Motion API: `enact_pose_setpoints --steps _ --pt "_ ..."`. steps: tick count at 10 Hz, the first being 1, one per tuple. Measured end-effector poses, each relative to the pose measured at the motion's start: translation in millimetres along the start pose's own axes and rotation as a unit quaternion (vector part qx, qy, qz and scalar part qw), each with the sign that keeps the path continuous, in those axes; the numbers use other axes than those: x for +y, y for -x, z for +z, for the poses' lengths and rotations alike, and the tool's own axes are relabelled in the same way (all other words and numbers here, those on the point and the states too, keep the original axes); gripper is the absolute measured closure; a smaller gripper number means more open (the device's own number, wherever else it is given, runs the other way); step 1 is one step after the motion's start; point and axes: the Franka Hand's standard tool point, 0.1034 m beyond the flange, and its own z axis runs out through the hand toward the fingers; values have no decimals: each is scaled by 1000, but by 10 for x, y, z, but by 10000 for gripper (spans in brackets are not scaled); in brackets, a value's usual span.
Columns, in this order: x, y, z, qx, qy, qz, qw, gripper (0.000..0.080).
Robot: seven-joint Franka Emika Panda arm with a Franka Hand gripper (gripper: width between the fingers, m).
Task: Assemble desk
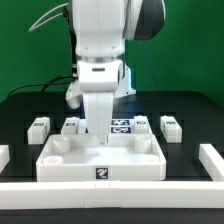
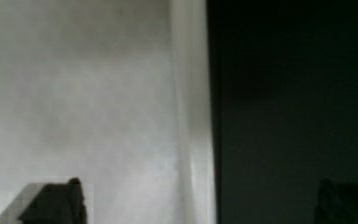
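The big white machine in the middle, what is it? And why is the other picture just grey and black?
The machine is a robot arm putting a small desk together. One picture comes from a camera standing off to the side. The other comes from a camera on the arm's wrist, so close that everything looks blurry. On the black table lies the flat white desk top, with four short legs in a row beyond it. Long white rails edge the table. In the wrist view, the two dark shapes are the fingers of the gripper. They are spread wide over something white and grip nothing.
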Motion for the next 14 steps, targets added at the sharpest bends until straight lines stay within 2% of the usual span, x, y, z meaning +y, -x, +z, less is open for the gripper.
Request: enact_pose_setpoints --steps 2,3,4,6,7,8,9,10,11,14 --pt "3 -77 107 4 3 -2 1000 150" --pt "21 -73 112 5 10 -2 1000 150" --pt "21 -70 112 5 10 -2 1000 150" --pt "18 -68 117 5 10 -2 1000 403" --pt "18 -68 118 5 9 -2 1000 403" --pt "17 -67 119 5 9 -2 1000 584" --pt "16 -67 121 5 9 -2 1000 714" --pt "34 -69 106 5 13 -2 1000 714" --pt "37 -69 104 5 13 -2 1000 737" --pt "45 -68 100 5 14 -2 1000 737"
